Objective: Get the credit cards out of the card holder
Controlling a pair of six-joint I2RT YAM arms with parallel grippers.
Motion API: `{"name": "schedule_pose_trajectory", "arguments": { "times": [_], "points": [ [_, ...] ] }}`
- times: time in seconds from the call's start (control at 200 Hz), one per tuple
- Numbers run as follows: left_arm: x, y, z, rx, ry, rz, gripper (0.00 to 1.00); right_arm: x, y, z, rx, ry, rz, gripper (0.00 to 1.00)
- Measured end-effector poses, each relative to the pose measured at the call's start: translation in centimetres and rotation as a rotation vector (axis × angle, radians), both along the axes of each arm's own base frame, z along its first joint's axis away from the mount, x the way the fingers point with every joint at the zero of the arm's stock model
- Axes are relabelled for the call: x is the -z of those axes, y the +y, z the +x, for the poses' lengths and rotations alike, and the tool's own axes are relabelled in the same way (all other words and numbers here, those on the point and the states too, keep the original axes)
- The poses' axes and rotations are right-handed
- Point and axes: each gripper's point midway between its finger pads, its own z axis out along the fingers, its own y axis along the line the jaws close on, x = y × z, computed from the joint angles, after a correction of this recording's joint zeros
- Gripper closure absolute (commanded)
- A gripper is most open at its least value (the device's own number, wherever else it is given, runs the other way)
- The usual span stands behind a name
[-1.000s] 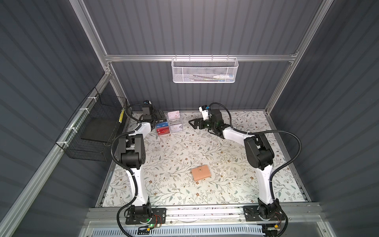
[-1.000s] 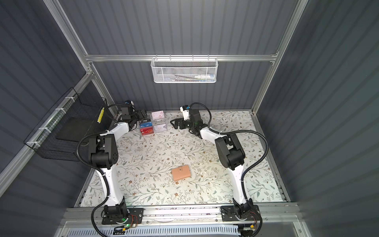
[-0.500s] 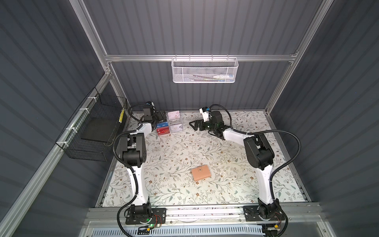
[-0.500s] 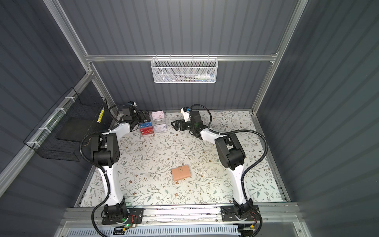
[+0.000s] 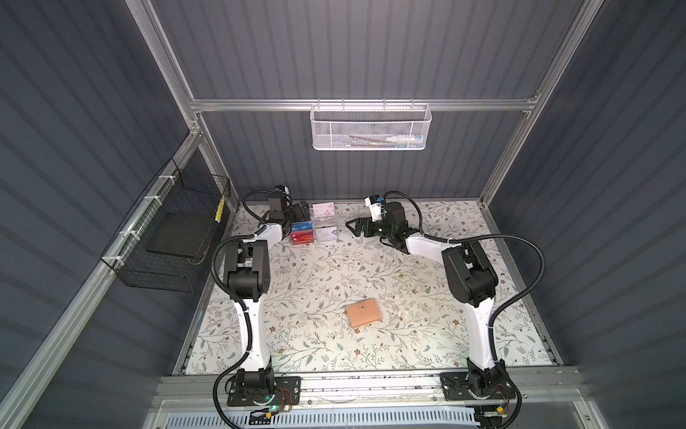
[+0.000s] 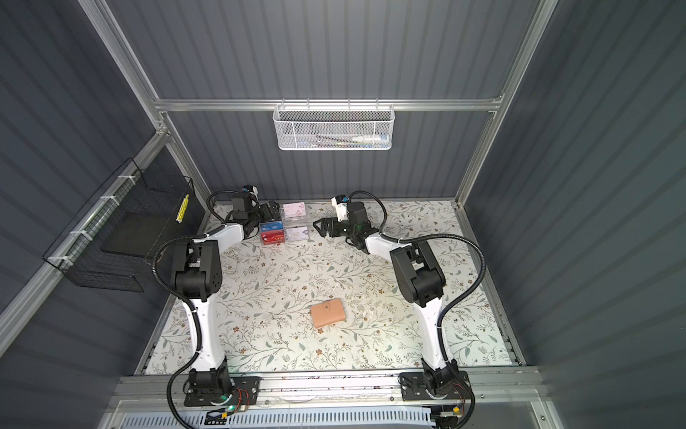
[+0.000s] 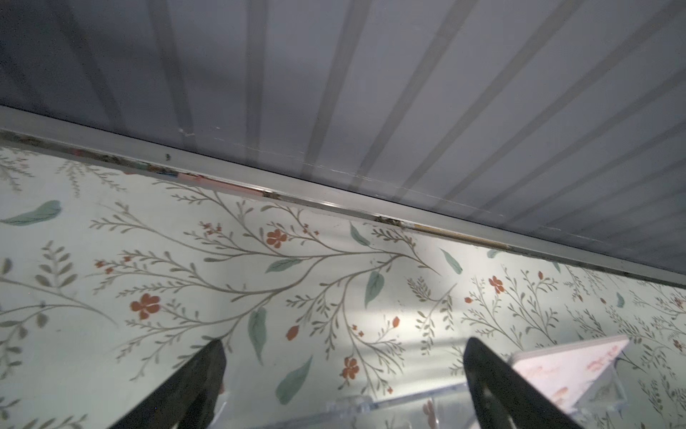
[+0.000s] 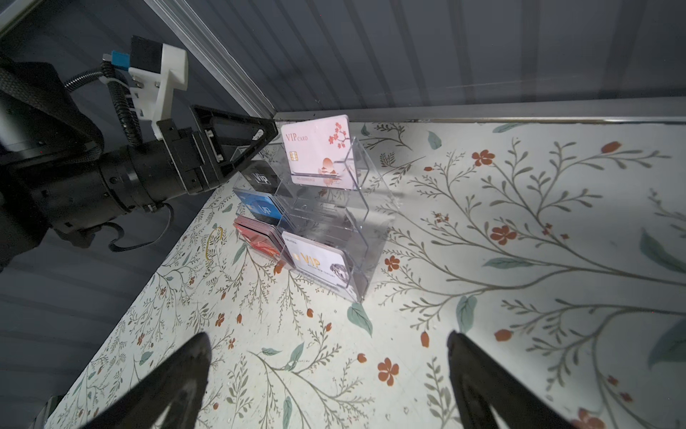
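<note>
The peach card holder [image 5: 364, 315] [image 6: 328, 314] lies shut with its snap tab fastened, on the near middle of the table. Its inside is hidden. Red [image 8: 256, 237], blue-teal [image 8: 260, 208] and black [image 8: 261, 178] credit cards with VIP lettering stand in a clear acrylic rack [image 8: 371, 237] at the back left. My left gripper [image 5: 299, 211] [image 7: 343, 345] hovers open over the rack's back left tier, holding nothing. My right gripper [image 5: 350, 226] [image 8: 326, 338] is open and empty above the table just right of the rack, pointing at it.
A pink card [image 8: 315, 152] and a white card [image 8: 315, 260] fill two of the rack's other slots. The back wall rail [image 7: 334, 200] runs close behind the left gripper. A white mesh basket [image 5: 369, 126] hangs on the back wall, a black wire basket [image 5: 174, 230] on the left.
The left gripper has shifted slightly to the right, and the rack has slid with it. The right arm has hardly moved. The card holder lies where it was.
</note>
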Motion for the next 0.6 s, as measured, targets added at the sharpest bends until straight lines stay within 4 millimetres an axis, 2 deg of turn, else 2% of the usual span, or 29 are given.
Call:
{"name": "schedule_pose_trajectory", "arguments": {
  "times": [0.235, 0.6],
  "points": [
    [0.9, -3.5, -0.9, 0.054, 0.001, -0.01, 0.0, 0.2, -1.1, 0.6, 0.025, 0.016, 0.007, 0.01],
    [1.3, -6.2, -3.6, 0.091, -0.01, -0.08, 0.0, 0.7, -2.5, 1.2, 0.056, 0.047, 0.005, 0.01]
  ]
}}
